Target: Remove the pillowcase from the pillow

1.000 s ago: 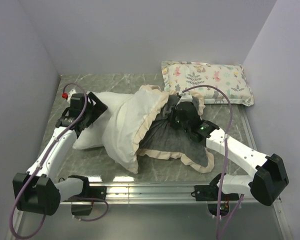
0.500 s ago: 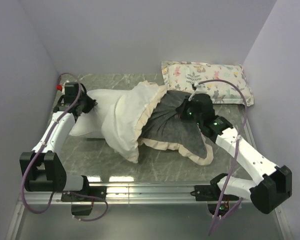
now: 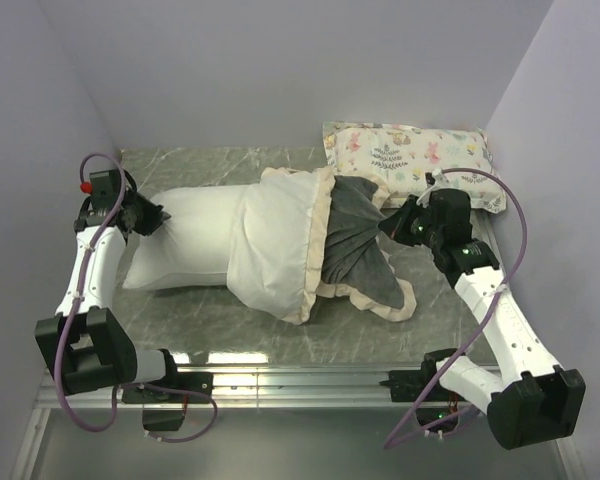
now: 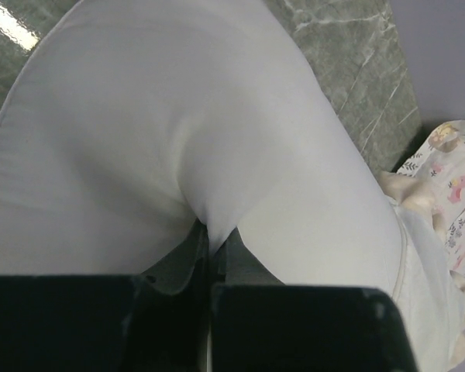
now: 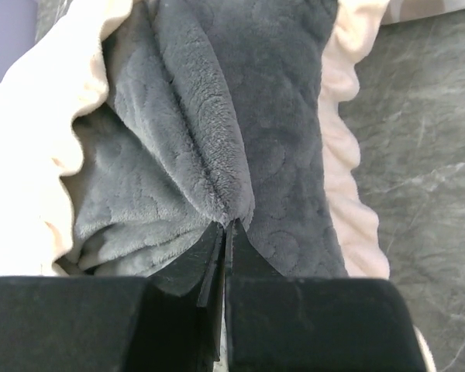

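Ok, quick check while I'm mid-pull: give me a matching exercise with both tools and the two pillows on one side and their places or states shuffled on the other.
Column one:
1. left tool
2. right tool
3. white pillow
4. printed pillow

Column two:
a. lying far right, held by neither tool
b. shut on dark grey fabric of the pillowcase
c. left end sticking out of the pillowcase
d. shut on plain white fabric

Pairs: 1-d, 2-b, 3-c, 4-a
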Robot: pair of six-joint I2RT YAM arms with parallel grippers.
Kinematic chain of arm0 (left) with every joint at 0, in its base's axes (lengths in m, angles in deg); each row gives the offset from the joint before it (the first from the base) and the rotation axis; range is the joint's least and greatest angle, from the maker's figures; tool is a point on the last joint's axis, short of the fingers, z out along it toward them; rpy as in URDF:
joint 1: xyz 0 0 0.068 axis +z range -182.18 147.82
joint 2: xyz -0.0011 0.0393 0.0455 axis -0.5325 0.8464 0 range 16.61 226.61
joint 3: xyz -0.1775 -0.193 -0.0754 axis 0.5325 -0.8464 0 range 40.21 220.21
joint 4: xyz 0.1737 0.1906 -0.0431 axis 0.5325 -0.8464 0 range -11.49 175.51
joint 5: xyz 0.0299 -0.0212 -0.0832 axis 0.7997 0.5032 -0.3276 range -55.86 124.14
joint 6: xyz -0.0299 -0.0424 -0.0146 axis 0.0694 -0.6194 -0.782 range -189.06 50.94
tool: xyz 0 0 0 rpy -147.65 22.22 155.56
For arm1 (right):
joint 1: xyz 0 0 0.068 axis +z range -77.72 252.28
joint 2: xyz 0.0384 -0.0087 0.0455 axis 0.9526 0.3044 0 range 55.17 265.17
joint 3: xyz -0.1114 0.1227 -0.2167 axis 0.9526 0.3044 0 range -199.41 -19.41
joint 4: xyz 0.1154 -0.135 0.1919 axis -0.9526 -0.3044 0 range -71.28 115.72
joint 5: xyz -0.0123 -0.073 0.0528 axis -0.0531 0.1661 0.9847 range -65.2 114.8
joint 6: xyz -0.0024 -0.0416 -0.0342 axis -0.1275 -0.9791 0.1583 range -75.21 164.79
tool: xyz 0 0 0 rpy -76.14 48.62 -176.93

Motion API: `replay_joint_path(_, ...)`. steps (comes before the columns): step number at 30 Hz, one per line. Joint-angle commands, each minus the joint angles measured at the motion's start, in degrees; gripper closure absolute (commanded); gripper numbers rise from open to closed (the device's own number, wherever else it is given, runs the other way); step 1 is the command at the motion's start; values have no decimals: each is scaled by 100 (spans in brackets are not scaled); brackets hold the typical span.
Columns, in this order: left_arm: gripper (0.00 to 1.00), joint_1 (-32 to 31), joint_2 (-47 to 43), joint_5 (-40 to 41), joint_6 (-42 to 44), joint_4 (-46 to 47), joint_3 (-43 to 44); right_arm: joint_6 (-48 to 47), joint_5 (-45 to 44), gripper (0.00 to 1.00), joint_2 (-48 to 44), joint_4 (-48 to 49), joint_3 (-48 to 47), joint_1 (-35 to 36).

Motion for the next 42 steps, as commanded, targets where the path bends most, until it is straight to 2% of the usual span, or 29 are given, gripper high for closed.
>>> replay_joint_path(1,100,375,-141,1043,384,654,-144,-254,-1079,100,-337,320,-90,-105)
replay_joint_path(4,99,208,-150,938,454,759,-259,-324,-1256,100,-363,311,-90,378)
replay_joint_path(5,99,95,-141,850,498,768,-233,-351,-1396,96,-372,276,-125,579)
replay_joint_path(6,99,15,-132,867,516,733,-198,-369,-1493,79,-381,215,-160,956)
replay_joint_path(8,96,-239,-106,998,603,654,-66,-430,-1993,58,-433,57,-257,1388)
replay_joint_path(9,95,-319,-123,1060,604,619,-22,-439,-2169,41,-460,-22,-300,1590)
replay_joint_path(10,94,-389,-150,1095,613,601,39,-430,-2571,35,-486,-154,-344,2045)
replay_joint_path(12,91,-591,-185,1183,595,575,74,-360,-2899,26,-583,-243,-345,2504)
replay_joint_path(16,89,-873,-246,1280,516,575,75,104,-3531,22,-636,-182,-30,3978)
replay_joint_path(17,88,-960,-255,1298,507,575,66,210,-3768,21,-618,-129,67,4166)
replay_joint_path(23,86,-1145,-326,1245,612,382,285,729,-3357,18,-92,977,1078,4361)
replay_joint_path(26,78,-1233,-422,1456,858,49,680,818,-3594,21,234,1277,1360,4317)
replay_joint_path(28,72,-1234,-510,1395,990,-23,944,835,-3420,30,269,1654,1562,4291)
replay_joint_path(29,61,-1373,-528,1273,1086,-66,1014,853,-3332,35,339,1734,1580,4282)
replay_joint_path(30,55,-1461,-554,1254,1148,-154,1146,844,-3287,58,383,1778,1519,4282)
replay_joint_path(31,50,-1706,-580,1271,1201,-250,1190,835,-3252,72,436,1770,1466,4290)
replay_joint_path(32,39,-1856,-615,1341,1210,-295,1191,818,-3252,83,524,1744,1405,4282)
replay_joint_path(33,32,-2023,-772,1568,1210,-321,1095,800,-3252,97,524,1717,1317,4282)
replay_joint_path(34,28,-2173,-861,1675,1115,-330,1016,774,-3252,100,516,1674,1290,4282)
replay_joint_path(35,17,-2409,-958,1771,1044,-348,919,765,-3269,100,446,1664,1281,4273)
replay_joint_path(36,14,-2516,-1176,1833,974,-331,666,756,-3287,100,402,1656,1246,4290)
replay_joint_path(42,12,-3325,-2353,2527,-352,-426,-740,686,-3155,100,173,1462,1044,4282)
